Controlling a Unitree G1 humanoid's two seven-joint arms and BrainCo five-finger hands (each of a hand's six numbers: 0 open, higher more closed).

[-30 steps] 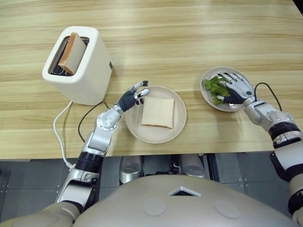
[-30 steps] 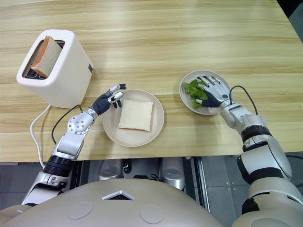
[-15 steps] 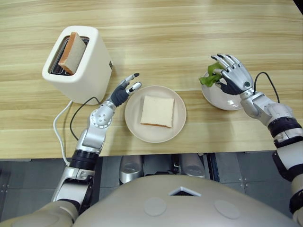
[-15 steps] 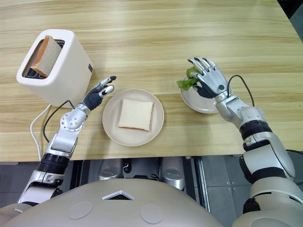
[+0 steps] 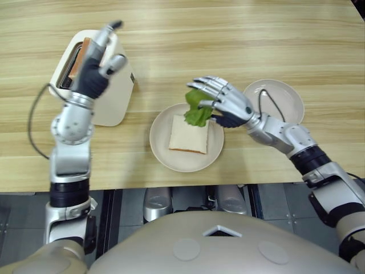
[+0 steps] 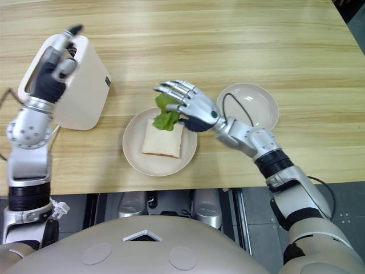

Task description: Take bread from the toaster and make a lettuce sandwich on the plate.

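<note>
The worktop (image 5: pixel 239 40) is of pale wood, with long boards and a fine grain that run from left to right. Its surface looks matt. Beyond its near edge there is a grey floor (image 5: pixel 23 217), and past the far right corner a dark patch of the room (image 6: pixel 355 10) shows.

The white toaster (image 5: pixel 118 98) stands in the left part of the worktop, about halfway between the near and the far edge. One slice of bread (image 5: pixel 86 48) stands in its slot, with the brown crust upward. The left hand (image 5: pixel 93 77) hovers over the top of the toaster, in front of this slice. Its fingers (image 5: pixel 106 34) are released and stretched out, and they grasp nothing. Whether they touch the slice, I cannot tell.

The plate (image 5: pixel 161 149) lies in the middle, close to the near edge. A second slice of bread (image 5: pixel 187 141) lies flat on it. The right hand (image 5: pixel 229 104) is above the far right part of the plate. Its fingers are grasping the lettuce (image 5: pixel 197 112), a small green leaf pinched against the thumb. The lettuce hangs over the far edge of the slice on the plate. Whether it touches that bread is not clear.

A smaller dish (image 5: pixel 289 96) lies to the right of the plate, just beside it and a little farther from the near edge. A thin black cable (image 5: pixel 261 103) from the right wrist passes above this dish.
</note>
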